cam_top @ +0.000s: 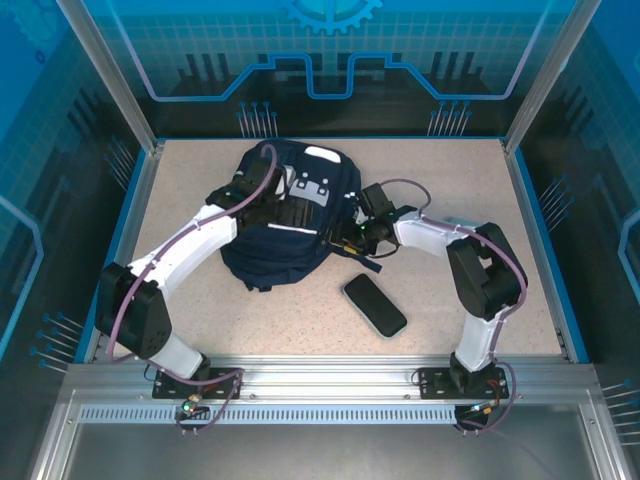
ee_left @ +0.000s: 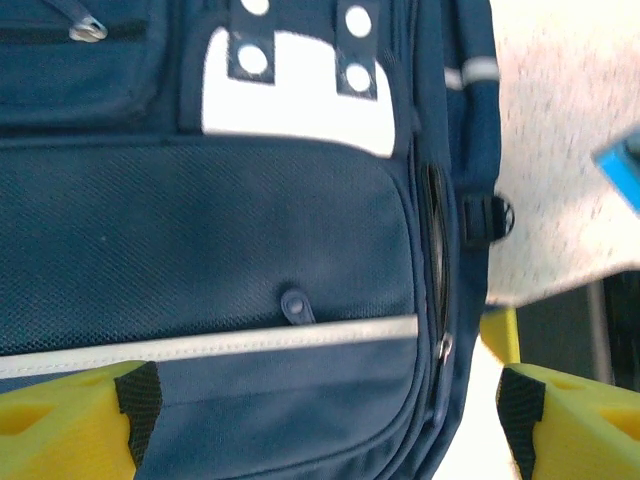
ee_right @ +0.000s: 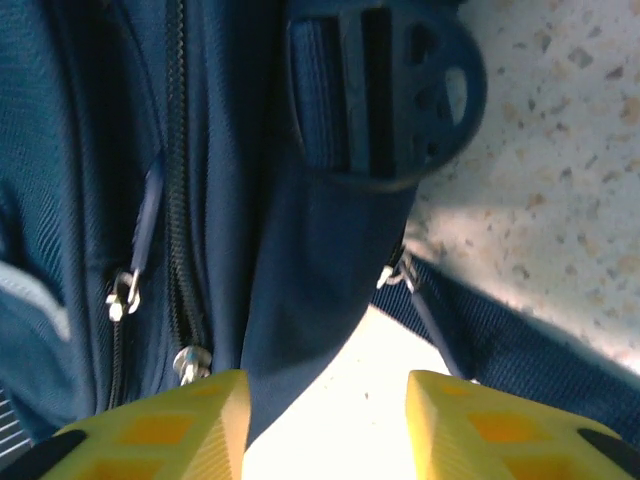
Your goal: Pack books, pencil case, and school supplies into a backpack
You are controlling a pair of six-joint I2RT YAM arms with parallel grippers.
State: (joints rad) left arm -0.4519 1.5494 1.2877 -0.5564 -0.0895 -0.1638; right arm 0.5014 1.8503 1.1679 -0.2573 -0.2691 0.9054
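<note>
Lying flat far-centre, backpack [cam_top: 285, 215] looks soft, floppy, probably light, best pinched at zipper [ee_right: 180, 220] edge or strap [ee_right: 500, 340]; left gripper [ee_left: 330, 400] wide apart over its front, right gripper [ee_right: 325, 405] apart astride a side fold.

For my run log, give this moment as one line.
left gripper: open over backpack front | right gripper: open at backpack's side zipper | dark case: on table, unpacked
</note>
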